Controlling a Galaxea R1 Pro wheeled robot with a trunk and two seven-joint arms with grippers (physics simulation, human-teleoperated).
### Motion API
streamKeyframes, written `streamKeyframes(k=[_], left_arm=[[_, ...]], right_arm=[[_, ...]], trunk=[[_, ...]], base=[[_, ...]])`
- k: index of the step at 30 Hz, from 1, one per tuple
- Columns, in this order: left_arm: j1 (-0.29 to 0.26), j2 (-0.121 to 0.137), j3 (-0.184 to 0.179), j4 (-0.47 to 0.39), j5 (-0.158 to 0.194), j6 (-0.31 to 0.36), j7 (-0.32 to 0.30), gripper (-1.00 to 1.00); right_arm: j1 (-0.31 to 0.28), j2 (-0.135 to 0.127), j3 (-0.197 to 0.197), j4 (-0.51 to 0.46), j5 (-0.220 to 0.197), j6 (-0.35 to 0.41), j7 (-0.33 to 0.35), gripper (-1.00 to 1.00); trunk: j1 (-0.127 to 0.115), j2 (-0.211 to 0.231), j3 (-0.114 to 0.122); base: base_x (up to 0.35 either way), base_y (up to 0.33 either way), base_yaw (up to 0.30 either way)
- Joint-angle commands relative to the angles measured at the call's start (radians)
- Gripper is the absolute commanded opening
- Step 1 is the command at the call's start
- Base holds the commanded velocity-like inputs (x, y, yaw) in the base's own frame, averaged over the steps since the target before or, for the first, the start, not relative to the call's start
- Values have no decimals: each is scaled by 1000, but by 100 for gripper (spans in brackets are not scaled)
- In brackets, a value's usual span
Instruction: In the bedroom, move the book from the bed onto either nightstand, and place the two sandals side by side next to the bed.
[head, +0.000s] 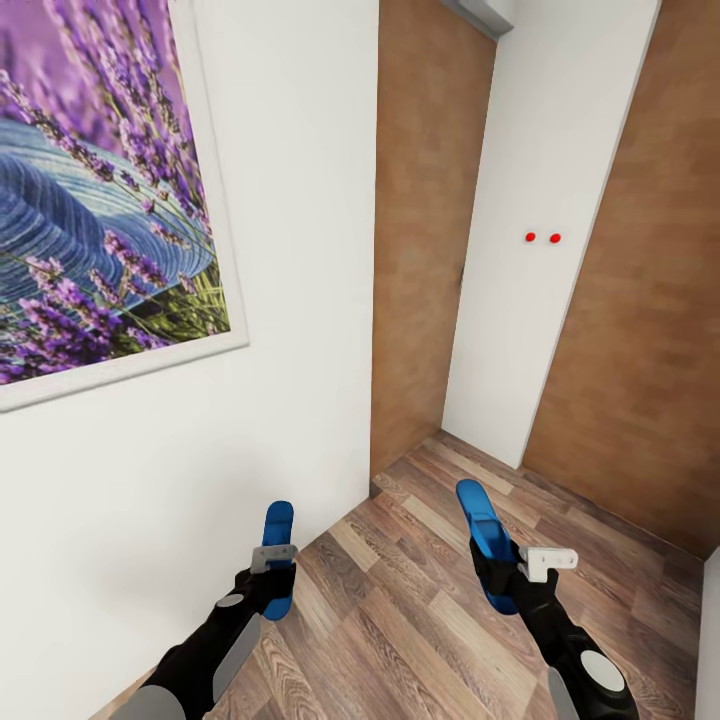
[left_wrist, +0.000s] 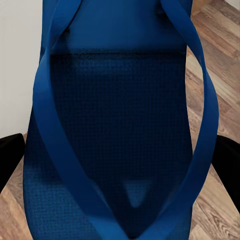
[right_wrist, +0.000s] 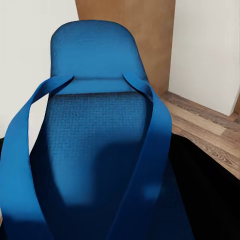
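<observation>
I hold one bright blue sandal in each hand above a wood-plank floor. In the head view my left gripper is shut on one sandal close to the white wall. My right gripper is shut on the other sandal, which points forward and up. The left wrist view looks down on the left sandal's sole and straps, with black fingers at its sides. In the right wrist view the right sandal stands close before the camera. The bed, the book and the nightstand are out of view.
A white wall with a framed lavender picture stands close on my left. Ahead, brown wall panels flank a white panel bearing two red dots. Wood floor runs ahead into a narrow corner.
</observation>
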Motion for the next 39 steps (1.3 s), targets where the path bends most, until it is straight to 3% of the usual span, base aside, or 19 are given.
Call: streamKeyframes(k=[1,26,39], left_arm=[[0,1,-6,-2,10,4,9,-100],[0,1,-8,-2,10,4,9,-100],[0,1,-15,-2,10,4,9,-100]], right_arm=[[0,0,-1,-1,-9,4,4,-100],[-1,1,0,6,-9,-1,4,-100],[-1,1,0,10,-9,-1,5,-100]], trunk=[[-4,6,1],[-99,181,83],[-99,181,89]], base=[[0,0,0],[0,0,0],[0,0,0]])
